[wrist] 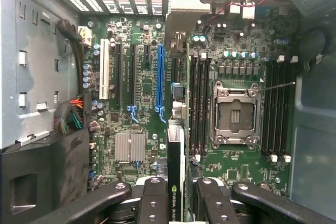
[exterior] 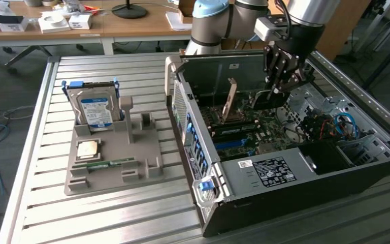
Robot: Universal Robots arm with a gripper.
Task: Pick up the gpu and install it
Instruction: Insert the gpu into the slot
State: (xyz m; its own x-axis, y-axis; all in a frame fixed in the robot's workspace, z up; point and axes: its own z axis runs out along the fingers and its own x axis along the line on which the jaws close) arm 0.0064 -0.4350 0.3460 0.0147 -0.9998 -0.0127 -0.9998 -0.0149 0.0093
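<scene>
In the exterior view my gripper (exterior: 283, 85) hangs inside the open computer case (exterior: 357, 168), shut on the gpu (exterior: 265, 99). The gpu is a dark flat card held upright above the motherboard (exterior: 249, 137). In the wrist view the gpu (wrist: 176, 153) appears edge-on between my two black fingers (wrist: 152, 200), with my gripper (wrist: 178, 203) clamped on its sides. The card's lower edge hangs over the board between the blue slot (wrist: 159, 80) and the black memory slots (wrist: 198, 103). It is still apart from the board.
The gpu's tan metal end bracket stands upright in the case. The empty processor socket (wrist: 234, 115) lies beyond the memory slots. On the exterior view's left, a grey holder (exterior: 114, 157) carries a hard drive (exterior: 97, 109), a processor chip (exterior: 89, 149) and a memory stick (exterior: 107, 163).
</scene>
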